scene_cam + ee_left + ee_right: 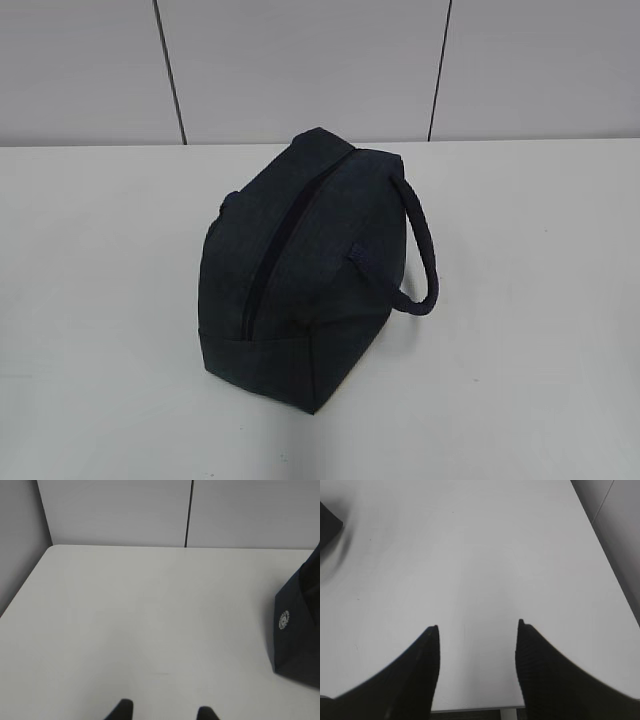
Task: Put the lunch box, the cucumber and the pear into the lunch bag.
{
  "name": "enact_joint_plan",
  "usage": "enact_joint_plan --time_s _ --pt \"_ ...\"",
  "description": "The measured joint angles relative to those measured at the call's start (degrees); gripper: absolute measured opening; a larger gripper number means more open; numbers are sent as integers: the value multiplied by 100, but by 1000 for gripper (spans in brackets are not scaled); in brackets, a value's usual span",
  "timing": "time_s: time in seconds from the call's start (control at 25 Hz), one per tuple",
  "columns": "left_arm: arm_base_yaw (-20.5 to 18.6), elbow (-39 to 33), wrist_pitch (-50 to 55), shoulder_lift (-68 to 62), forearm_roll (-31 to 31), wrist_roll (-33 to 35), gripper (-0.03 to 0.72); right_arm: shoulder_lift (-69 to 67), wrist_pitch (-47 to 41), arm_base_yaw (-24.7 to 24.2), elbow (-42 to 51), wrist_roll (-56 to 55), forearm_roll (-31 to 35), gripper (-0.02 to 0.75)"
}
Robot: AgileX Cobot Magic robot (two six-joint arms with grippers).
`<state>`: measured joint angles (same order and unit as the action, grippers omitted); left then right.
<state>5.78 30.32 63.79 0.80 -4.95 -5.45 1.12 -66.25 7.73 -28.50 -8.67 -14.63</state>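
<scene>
Exterior view: lunch bag (300, 275) zipped shut on bench (90, 300); left hand (162, 714), right hand (477, 630) apart, empty; nothing left to pack.

surface: white table (90, 300) | lying on it: dark navy lunch bag (300, 270), sitting mid-table, zipper closed, loop handle resting rightward

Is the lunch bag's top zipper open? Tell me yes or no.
No. In the exterior view the zipper runs as a closed dark line along the top of the lunch bag, no lining showing.
</scene>
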Motion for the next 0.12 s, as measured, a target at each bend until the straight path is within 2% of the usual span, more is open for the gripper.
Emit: enact_joint_plan --time_s 0.12 --pt "0 0 0 0 0 0 242 0 2 0 0 0 0 391"
